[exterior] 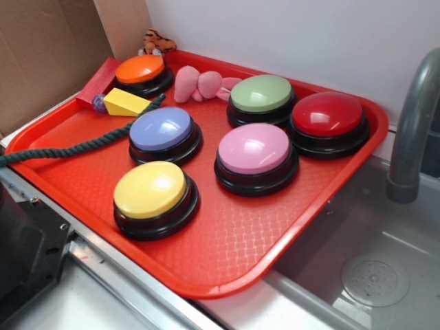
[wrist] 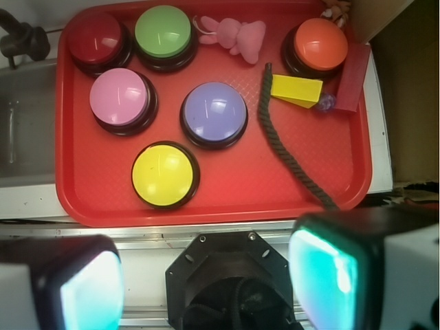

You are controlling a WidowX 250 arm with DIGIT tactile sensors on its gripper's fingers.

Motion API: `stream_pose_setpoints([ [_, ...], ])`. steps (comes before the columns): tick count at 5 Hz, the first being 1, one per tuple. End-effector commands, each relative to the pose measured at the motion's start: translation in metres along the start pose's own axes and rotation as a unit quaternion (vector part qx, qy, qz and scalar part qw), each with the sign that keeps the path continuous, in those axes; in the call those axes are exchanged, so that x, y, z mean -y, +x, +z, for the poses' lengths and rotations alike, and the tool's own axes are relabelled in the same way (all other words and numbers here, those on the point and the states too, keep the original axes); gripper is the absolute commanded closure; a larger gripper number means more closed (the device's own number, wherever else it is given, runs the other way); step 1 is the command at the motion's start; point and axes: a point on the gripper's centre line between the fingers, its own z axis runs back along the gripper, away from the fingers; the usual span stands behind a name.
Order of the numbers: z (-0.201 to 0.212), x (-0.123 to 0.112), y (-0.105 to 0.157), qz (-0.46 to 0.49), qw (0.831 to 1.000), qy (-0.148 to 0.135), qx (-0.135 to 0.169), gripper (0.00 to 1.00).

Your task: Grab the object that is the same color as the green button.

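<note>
On the red tray [wrist: 75, 199] lies the dark green rope [wrist: 278, 134], and this is the thing to grab, because its colour belongs with the green button [wrist: 163, 31] at the far side of the tray. From the wrist view, the gripper [wrist: 206, 282] hangs over the bench edge, outside the near rim of the tray, with its two pads wide apart and nothing between them, so it is open.

The rope lies ahead of the gripper and toward the right pad's side. Its long axis runs almost straight away from the gripper, bending a little: the far end is just beside the yellow wedge block [wrist: 297, 90], and the near end crosses the tray rim and goes under the gripper's right pad.

I judge the middle stretch the best place to take it. There the tray floor is bare on both sides, between the blue-lavender button [wrist: 214, 113] and the tray's right rim. Near the far end, the wedge and the orange button [wrist: 316, 43] crowd it.
</note>
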Motion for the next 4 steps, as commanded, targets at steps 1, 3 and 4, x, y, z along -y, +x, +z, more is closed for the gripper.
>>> stream_pose_setpoints([
  [1, 0.0, 0.0, 0.0, 0.0, 1.0, 0.0, 0.0, 0.0],
  [3, -0.043, -0.033, 0.028, -0.052, 0.998, 0.034, 0.009, 0.0],
  [4, -0.072, -0.061, 0.03, -0.042, 0.997, 0.062, 0.017, 0.0],
])
